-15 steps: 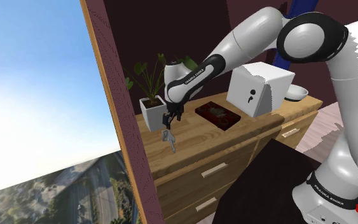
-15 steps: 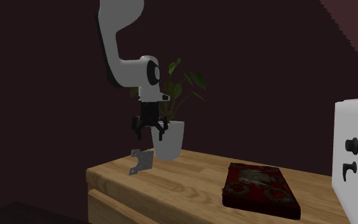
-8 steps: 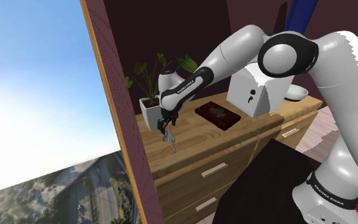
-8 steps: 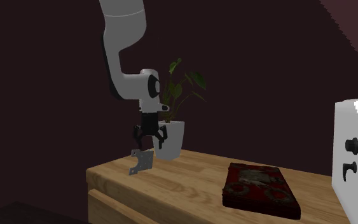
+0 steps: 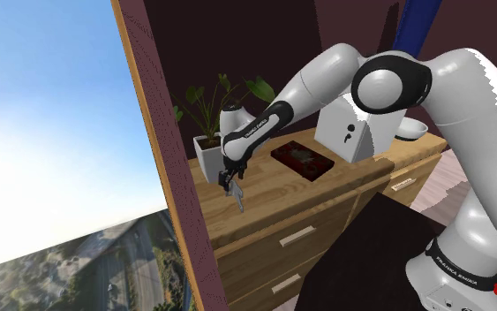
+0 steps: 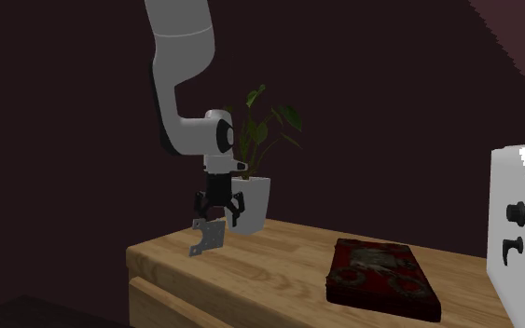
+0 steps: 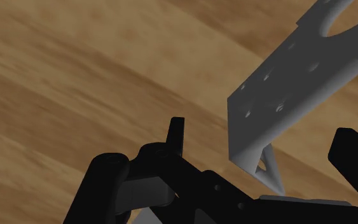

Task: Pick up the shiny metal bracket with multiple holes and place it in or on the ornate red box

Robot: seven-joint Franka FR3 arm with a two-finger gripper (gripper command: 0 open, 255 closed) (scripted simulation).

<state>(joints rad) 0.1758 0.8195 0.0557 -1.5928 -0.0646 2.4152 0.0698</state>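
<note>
End effector (image 6: pixel 218 212) hangs just above the grey perforated bracket (image 6: pixel 207 237); the second exterior view shows the bracket standing on edge near the dresser's (image 6: pixel 251 280) corner, in front of a white plant pot (image 6: pixel 251 203) and well apart from the red box (image 6: pixel 381 270). The wrist view supplies the grip detail: fingers (image 7: pixel 176 137) spread wide; bracket between them, untouched; nothing held.

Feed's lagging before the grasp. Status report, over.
Gripper open over bracket. Bracket standing on dresser top, not held. Red box apart, top bare. White plant pot close beside gripper.
</note>
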